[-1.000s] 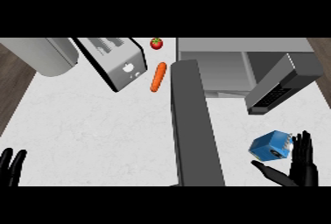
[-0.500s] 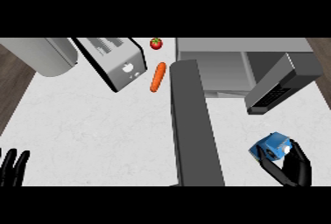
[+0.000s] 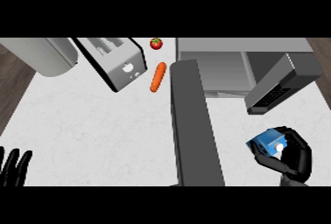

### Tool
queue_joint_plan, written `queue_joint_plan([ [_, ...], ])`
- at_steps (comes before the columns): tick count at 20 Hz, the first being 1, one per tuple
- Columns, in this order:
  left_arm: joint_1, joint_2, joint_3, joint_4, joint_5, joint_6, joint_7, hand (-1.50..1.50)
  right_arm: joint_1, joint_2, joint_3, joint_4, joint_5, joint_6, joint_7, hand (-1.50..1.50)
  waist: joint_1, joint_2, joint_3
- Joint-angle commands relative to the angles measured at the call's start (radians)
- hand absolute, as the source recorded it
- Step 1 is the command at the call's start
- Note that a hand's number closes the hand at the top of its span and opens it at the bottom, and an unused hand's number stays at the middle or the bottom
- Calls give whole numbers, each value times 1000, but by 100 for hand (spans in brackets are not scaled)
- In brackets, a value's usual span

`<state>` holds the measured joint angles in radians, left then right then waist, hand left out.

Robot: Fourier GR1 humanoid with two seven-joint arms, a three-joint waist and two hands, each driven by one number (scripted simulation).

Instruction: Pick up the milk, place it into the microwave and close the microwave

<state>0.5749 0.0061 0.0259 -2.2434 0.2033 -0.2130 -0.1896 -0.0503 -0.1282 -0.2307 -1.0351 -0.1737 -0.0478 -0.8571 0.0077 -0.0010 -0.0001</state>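
Your right robot hand [image 3: 292,158] curls around the blue milk carton [image 3: 268,141] near the surface's [image 3: 97,131] right front corner, presumably to lift it toward the microwave [image 3: 223,70] at the back edge; its door [image 3: 194,127] stands open, ready to receive; the fingers hide much of the carton; your left robot hand [image 3: 14,165] rests at the front left corner, fingers straight, partly cut off.

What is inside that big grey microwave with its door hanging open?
The grey microwave shows only a bare grey floor inside; its long open door and the dark slanted panel hide the rest. The blue milk carton is outside, held in the right hand.
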Motion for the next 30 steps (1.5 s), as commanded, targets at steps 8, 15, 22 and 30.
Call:
queue_joint_plan([
  [8,-1,11,45,-21,70,-25,36,-150,-88,-69,128,35,12,320,7,150,-2,0,0],
  [15,74,-6,41,-30,54,-53,-27,-150,-106,-75,155,-116,53,254,119,150,1,-1,0],
  [22,25,23,125,17,121,-77,23,-150,-200,-1,199,-291,125,46,373,150,-2,-1,-1],
  [30,4,-5,115,55,62,-78,-20,-150,-499,-7,142,155,194,17,296,150,9,3,0],
])
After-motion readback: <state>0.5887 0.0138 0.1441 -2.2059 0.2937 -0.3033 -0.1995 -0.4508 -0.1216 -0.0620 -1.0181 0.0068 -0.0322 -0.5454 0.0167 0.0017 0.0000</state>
